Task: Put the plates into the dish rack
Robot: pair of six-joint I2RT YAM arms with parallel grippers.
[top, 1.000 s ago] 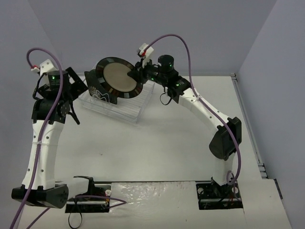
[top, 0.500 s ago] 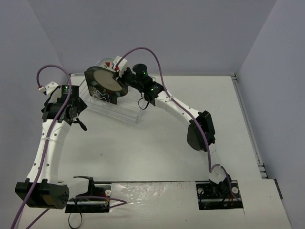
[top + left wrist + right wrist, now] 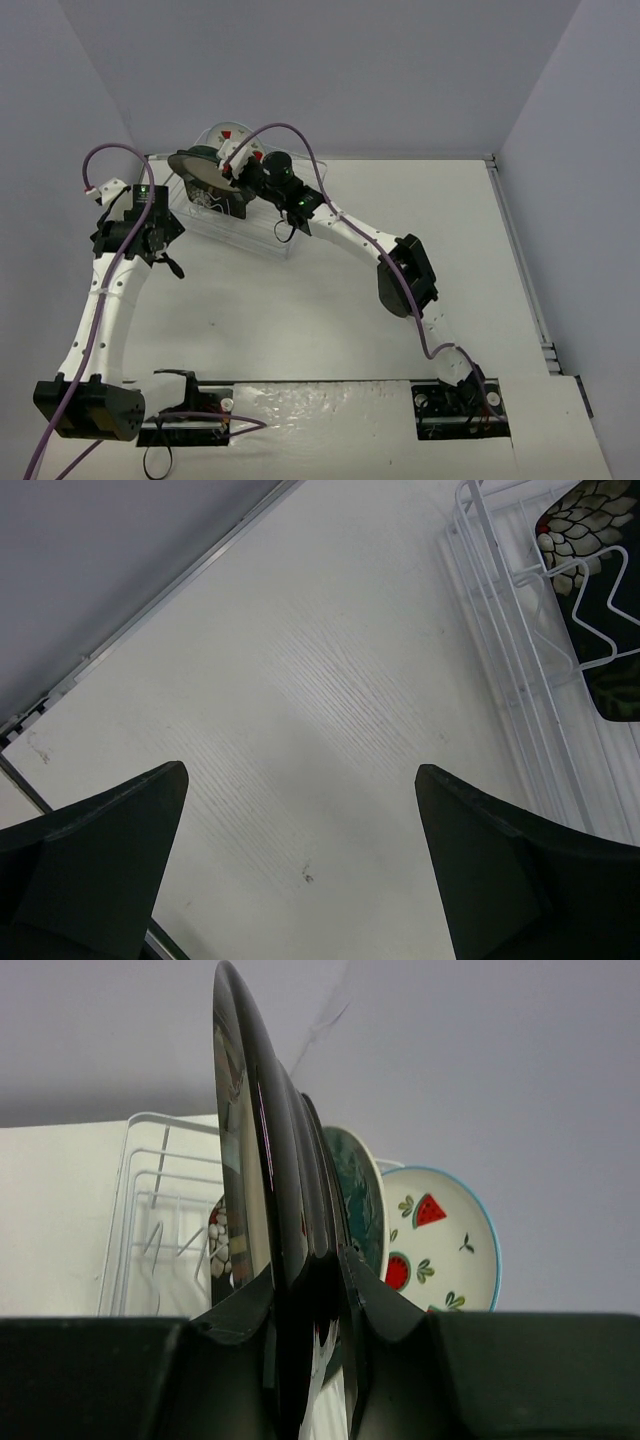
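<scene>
right pincer (image 3: 310, 1285) clamped shut on the rim of the dark plate (image 3: 250, 1170). the plate stands upright, edge-on to the right wrist camera, at the far left end of the rack (image 3: 140, 1185). its lower edge is hidden behind the fingers (image 3: 395, 1325), so cannot tell whether it sits between the prongs.

behind it in the same view, in order: teal-flower plate (image 3: 362, 1200), then white plate (image 3: 445, 1240) with watermelon marks. both are upright, close together.

black plate (image 3: 590, 570) stands inside the rack on the side nearer the arms. a white prong crosses its floral face.

left pincer (image 3: 300, 875) spread wide, nothing between its fingers. it hangs over bare counter (image 3: 330, 700) just beside the rack's left wall, apart from it.

from above: the right arm reaches across the counter to the rack in the far left corner. the left arm is bent just left of the rack.
</scene>
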